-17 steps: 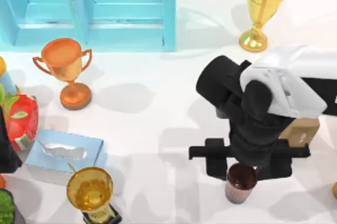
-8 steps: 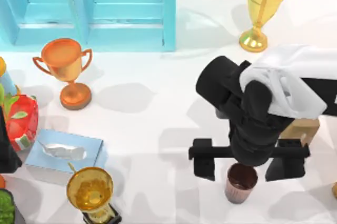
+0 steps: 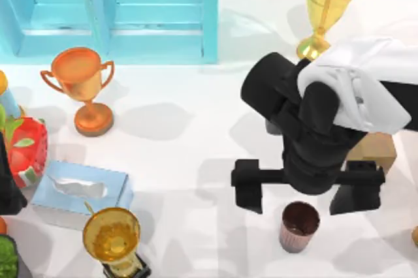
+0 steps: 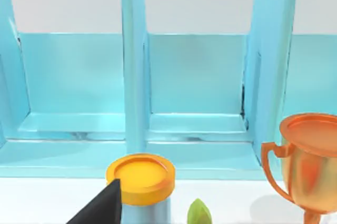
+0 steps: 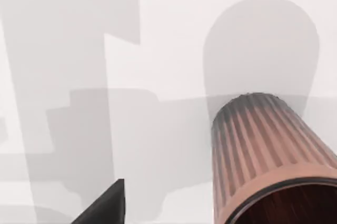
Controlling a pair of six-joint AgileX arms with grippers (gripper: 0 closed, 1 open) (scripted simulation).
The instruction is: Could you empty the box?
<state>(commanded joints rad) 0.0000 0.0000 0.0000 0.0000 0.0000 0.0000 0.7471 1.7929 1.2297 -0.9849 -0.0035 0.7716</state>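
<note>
The ribbed copper-brown cup (image 3: 299, 226) looks light and rigid, its fluted wall offering fair grip; taking it across the rim seems safest. It stands upright on the table (image 3: 196, 160) at the near right, beside the tan box (image 3: 373, 151). The right gripper (image 3: 307, 190) hangs just above it, fingers spread wide, holding nothing. The left arm sits parked at the left edge.

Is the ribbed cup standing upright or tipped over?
Upright: the ribbed cup stands on the table, mouth up, free of the open right gripper.
</note>
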